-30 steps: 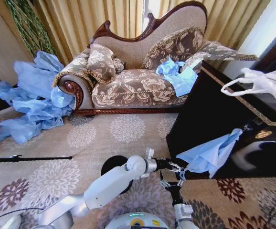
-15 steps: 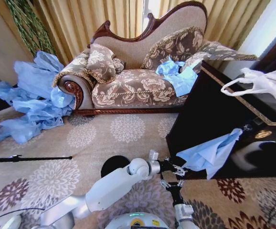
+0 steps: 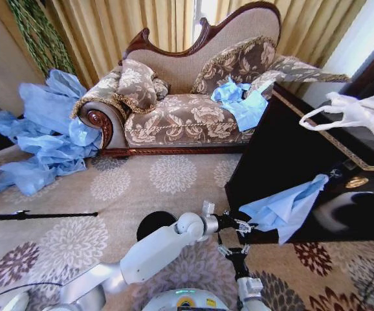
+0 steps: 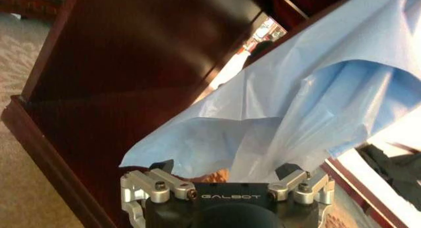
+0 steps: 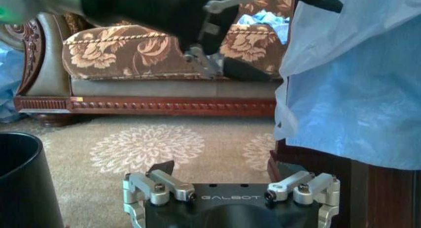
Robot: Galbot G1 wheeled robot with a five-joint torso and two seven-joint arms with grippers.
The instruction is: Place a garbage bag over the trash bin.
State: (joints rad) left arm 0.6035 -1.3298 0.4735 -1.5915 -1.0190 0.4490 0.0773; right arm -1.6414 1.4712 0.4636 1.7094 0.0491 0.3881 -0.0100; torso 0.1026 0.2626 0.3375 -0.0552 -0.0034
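The light-blue garbage bag point(image 3: 284, 207) hangs down the front of a dark wooden cabinet point(image 3: 271, 149). My left gripper point(image 3: 244, 227) is at the bag's lower corner. In the left wrist view the left gripper point(image 4: 225, 168) is open, and the bag's bottom edge point(image 4: 316, 90) droops right at its fingertips. My right gripper point(image 3: 232, 249) points up just below the left one. It is open and holds nothing point(image 5: 225, 171), with the bag point(image 5: 355, 90) hanging beyond it. The black trash bin point(image 3: 153, 223) stands on the carpet, partly hidden behind my left arm, and its wall point(image 5: 17, 183) is close beside the right gripper.
A patterned sofa point(image 3: 180, 116) stands behind with blue bags point(image 3: 242, 100) on its seat. A large heap of blue bags point(image 3: 44, 136) lies to its left. A white handled bag point(image 3: 362, 110) sits on the cabinet top. A black rod point(image 3: 38, 215) lies on the carpet.
My left arm has reached slightly to the right, bringing its gripper closer to the bag's lower corner. The right gripper, bag and bin have stayed put.
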